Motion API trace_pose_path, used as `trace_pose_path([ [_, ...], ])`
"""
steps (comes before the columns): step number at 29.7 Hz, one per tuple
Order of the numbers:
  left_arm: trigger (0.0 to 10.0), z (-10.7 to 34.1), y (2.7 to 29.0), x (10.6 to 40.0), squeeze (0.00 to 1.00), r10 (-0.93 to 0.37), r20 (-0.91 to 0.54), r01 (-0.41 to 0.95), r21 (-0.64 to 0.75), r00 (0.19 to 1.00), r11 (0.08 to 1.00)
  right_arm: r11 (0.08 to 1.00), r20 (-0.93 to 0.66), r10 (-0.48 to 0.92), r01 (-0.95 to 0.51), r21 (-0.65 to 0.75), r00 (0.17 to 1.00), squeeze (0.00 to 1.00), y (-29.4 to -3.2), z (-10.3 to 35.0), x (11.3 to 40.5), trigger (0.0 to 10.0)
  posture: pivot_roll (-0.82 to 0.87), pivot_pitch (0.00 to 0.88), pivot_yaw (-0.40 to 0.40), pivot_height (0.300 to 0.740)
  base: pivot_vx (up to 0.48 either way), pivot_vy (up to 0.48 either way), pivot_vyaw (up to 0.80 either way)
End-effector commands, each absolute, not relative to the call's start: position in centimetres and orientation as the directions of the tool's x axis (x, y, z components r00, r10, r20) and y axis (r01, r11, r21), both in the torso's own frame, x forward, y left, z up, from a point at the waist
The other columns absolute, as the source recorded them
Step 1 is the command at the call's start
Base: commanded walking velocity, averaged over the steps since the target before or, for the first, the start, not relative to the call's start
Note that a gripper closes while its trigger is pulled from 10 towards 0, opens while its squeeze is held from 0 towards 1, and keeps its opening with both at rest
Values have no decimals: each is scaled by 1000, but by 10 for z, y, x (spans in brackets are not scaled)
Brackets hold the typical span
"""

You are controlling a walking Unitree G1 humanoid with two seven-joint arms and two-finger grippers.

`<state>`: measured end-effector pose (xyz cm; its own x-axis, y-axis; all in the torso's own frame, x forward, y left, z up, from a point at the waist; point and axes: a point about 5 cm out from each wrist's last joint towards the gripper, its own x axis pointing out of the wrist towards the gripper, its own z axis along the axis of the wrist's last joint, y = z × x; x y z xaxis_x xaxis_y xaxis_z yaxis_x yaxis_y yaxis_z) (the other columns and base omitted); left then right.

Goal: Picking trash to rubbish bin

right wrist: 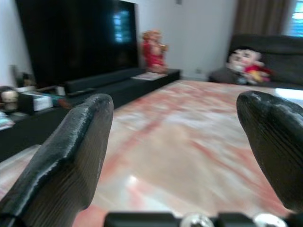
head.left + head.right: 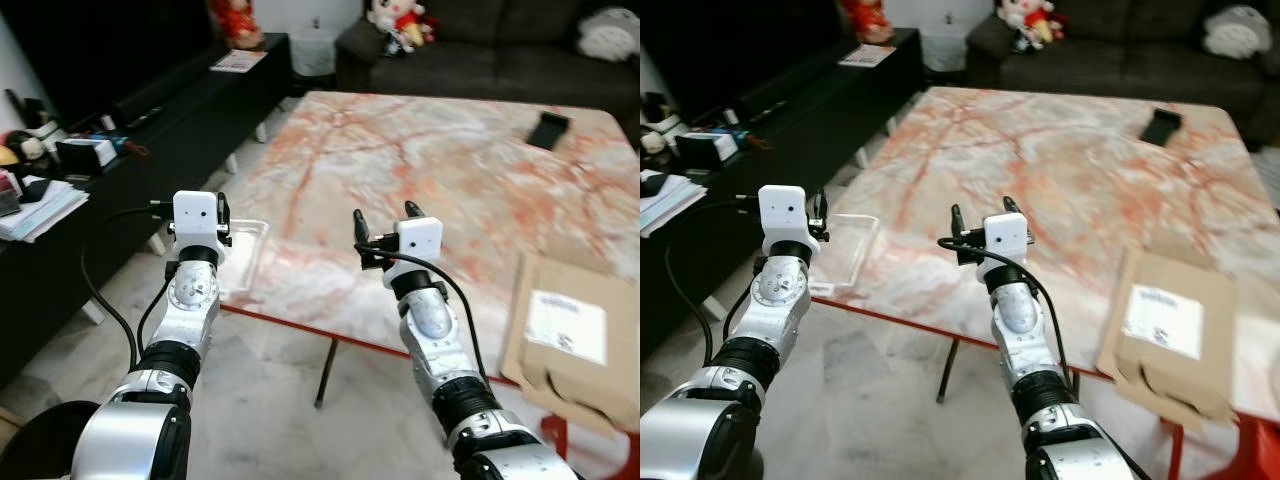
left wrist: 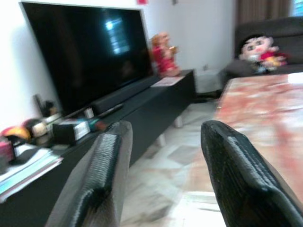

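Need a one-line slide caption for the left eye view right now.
Both grippers, left and right, open over the marble table's near edge, clear plastic tray by the left.

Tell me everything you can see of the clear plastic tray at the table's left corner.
The clear plastic tray is a shallow, see-through rectangle with a raised rim and rounded corners, and it looks empty. It lies flat on the marble table at the near left corner, reaching to the table's edge. The left gripper hovers at its near left side with fingers open; they do not touch the rim.

cardboard box (image 2: 570, 335) on table (image 2: 440, 160) right
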<state>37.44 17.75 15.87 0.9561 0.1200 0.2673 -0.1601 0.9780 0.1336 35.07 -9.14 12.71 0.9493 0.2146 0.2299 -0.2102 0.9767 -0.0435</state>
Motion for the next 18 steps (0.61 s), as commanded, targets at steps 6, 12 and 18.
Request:
trace_pose_path([
  [6, 10000, 151, 161, 376, 0, -19, 203, -11, 147, 979, 989, 974, 257, 227, -226, -37, 939, 0, -86, 136, 353, 10000, -69, 16, 43, 740, 118, 0, 0],
  [12, 10000, 142, 151, 374, 0, -84, 152, 61, 147, 985, 987, 974, 258, 227, -226, -32, 939, 0, -86, 136, 353, 10000, -71, 16, 45, 740, 0, 0, 0],
  [18, 10000, 122, 148, 373, 0, -130, 2, 126, 231, 991, 965, 973, 258, 227, -228, -28, 939, 0, -85, 137, 353, 10000, -66, 14, 46, 740, 0, 0, 0],
])
